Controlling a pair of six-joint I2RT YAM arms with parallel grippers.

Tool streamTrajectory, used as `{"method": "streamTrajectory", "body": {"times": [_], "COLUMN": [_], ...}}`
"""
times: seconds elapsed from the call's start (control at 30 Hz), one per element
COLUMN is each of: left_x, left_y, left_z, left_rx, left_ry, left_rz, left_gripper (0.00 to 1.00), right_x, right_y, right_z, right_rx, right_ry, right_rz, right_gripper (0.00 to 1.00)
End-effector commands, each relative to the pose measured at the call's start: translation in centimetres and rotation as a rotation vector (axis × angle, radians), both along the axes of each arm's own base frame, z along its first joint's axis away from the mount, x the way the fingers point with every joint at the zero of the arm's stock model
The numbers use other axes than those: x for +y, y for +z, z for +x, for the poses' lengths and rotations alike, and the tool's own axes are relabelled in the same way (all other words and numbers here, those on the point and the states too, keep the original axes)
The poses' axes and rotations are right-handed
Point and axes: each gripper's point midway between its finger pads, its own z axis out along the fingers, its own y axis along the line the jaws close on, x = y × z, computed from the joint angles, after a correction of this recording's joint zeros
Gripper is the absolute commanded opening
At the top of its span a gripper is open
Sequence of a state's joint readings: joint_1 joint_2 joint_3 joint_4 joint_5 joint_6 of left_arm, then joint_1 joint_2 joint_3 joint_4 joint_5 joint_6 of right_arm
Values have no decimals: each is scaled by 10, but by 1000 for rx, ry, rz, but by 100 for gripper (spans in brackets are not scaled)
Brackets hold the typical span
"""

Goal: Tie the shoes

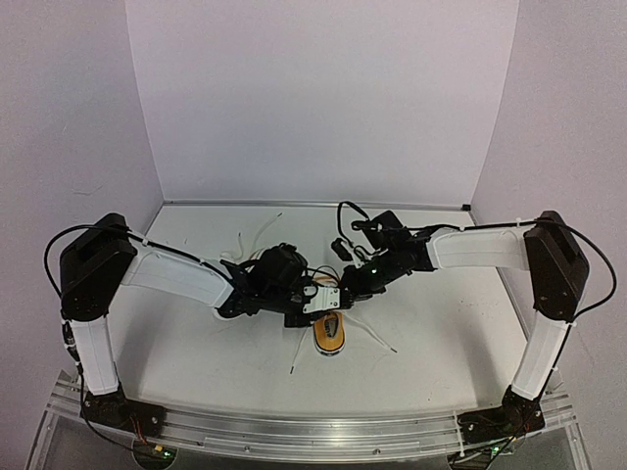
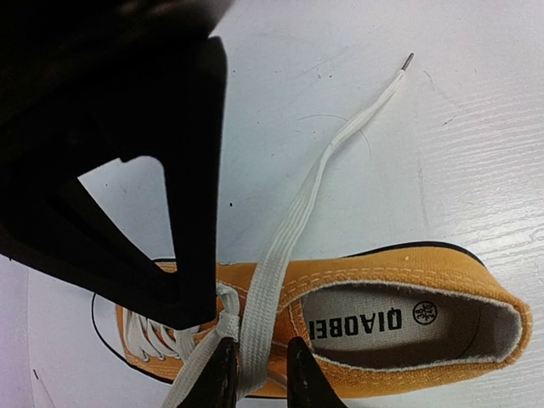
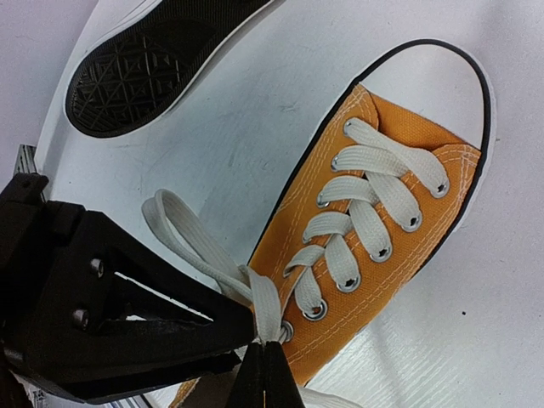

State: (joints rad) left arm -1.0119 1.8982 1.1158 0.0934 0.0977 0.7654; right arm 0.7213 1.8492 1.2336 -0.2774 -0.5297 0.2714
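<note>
A smooth white table (image 1: 176, 343) holds two small shoes. The orange shoe (image 3: 382, 212), ribbed canvas with a white rubber toe and metal eyelets, fills the centre right of the right wrist view. The second shoe (image 3: 144, 68) shows its black diamond-tread sole at upper left. The right gripper (image 3: 265, 374) is pinched tight on a flat white lace loop (image 3: 191, 242). The left gripper (image 2: 259, 378) stands narrowly parted around the other lace (image 2: 293, 221); whether it squeezes, I cannot tell.

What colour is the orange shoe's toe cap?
White with a thin black outline; the toe cap shows best in the right wrist view.
</note>
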Motion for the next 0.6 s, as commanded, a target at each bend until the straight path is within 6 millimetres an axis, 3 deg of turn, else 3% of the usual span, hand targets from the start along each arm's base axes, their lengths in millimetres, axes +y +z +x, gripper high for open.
{"method": "streamTrajectory", "body": {"times": [0.0, 0.23, 0.57], "left_x": [-10, -5, -7], "left_y": [16, 29, 37], "left_z": [7, 1, 7], "left_rx": [-30, -20, -18], "left_ry": [2, 6, 64], "left_rz": [-15, -63, -123], "left_gripper": [13, 1, 0], "right_x": [3, 3, 3], "right_y": [17, 17, 19], "right_z": [2, 2, 1], "right_rx": [-29, -29, -30], "right_ry": [1, 1, 0], "right_rz": [40, 41, 46], "right_gripper": [0, 0, 0]}}
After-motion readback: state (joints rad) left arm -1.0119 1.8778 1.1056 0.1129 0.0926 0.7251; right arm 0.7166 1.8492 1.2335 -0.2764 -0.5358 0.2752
